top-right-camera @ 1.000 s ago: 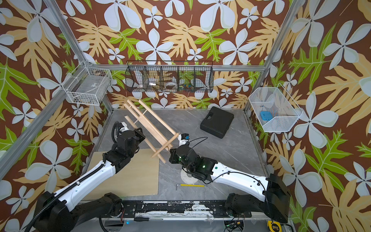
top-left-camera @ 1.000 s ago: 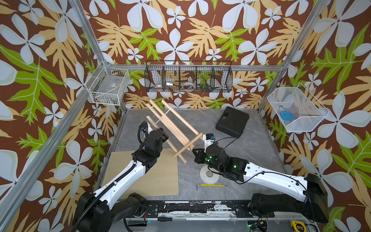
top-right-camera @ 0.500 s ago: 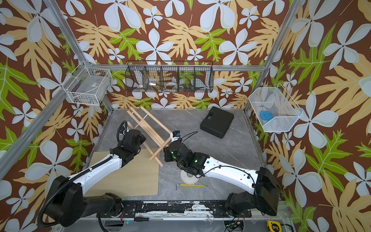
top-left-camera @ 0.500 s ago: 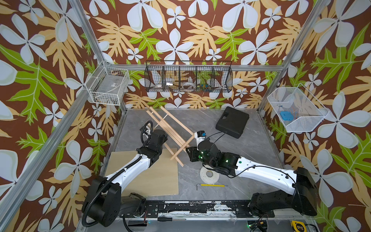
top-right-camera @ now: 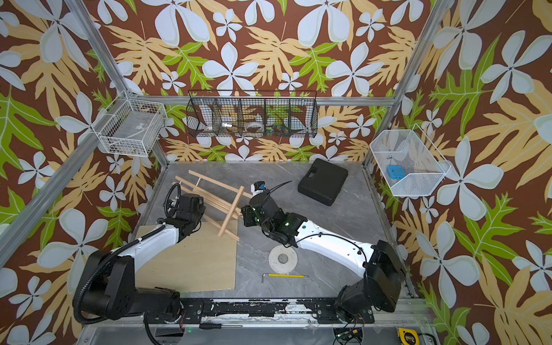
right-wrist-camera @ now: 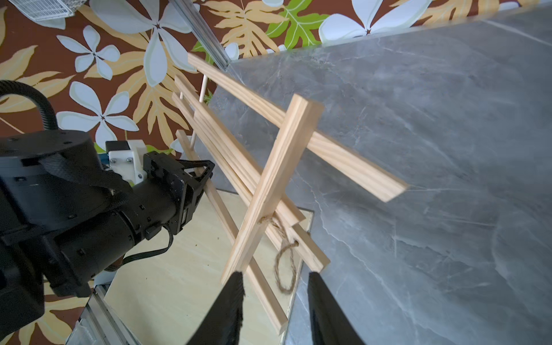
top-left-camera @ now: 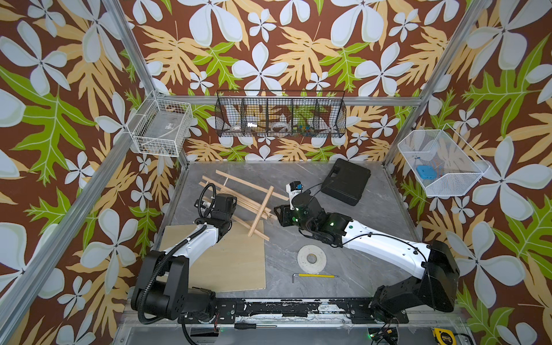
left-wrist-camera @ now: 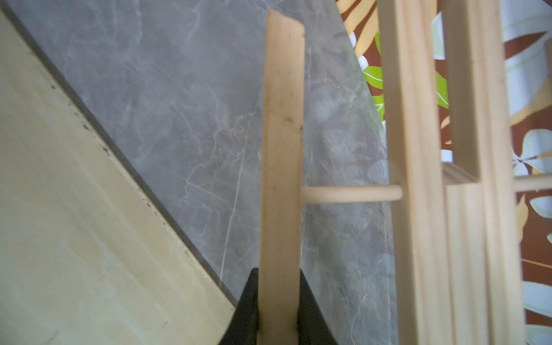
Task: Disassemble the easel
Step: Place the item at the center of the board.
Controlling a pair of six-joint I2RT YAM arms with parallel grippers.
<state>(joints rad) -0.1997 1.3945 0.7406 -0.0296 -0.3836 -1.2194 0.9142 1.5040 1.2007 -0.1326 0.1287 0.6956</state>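
The easel [top-left-camera: 261,211] [top-right-camera: 221,184] is a frame of pale wood slats, tilted low over the left back of the grey table. Its ledge strip [right-wrist-camera: 274,179] crosses the legs, and its lower end reaches over the plywood board [top-left-camera: 233,263]. A twine loop [right-wrist-camera: 283,268] hangs from it. My left gripper [left-wrist-camera: 279,274] is shut on one slat [left-wrist-camera: 280,149], which a dowel [left-wrist-camera: 349,193] joins to the others. My right gripper [right-wrist-camera: 274,276] [top-left-camera: 276,213] is open just off the easel's lower end. No slat is between its fingers.
A black case [top-left-camera: 346,185] lies at the back right. A white disc [top-left-camera: 311,258] and a yellow-handled hex key [top-left-camera: 316,275] lie in front of the right arm. Wire baskets hang on the left [top-left-camera: 161,131], back [top-left-camera: 280,115] and right [top-left-camera: 439,164] walls.
My right gripper has opened just off the easel's lower end. The easel has dropped lower and tipped flatter toward the board, still in the left gripper.
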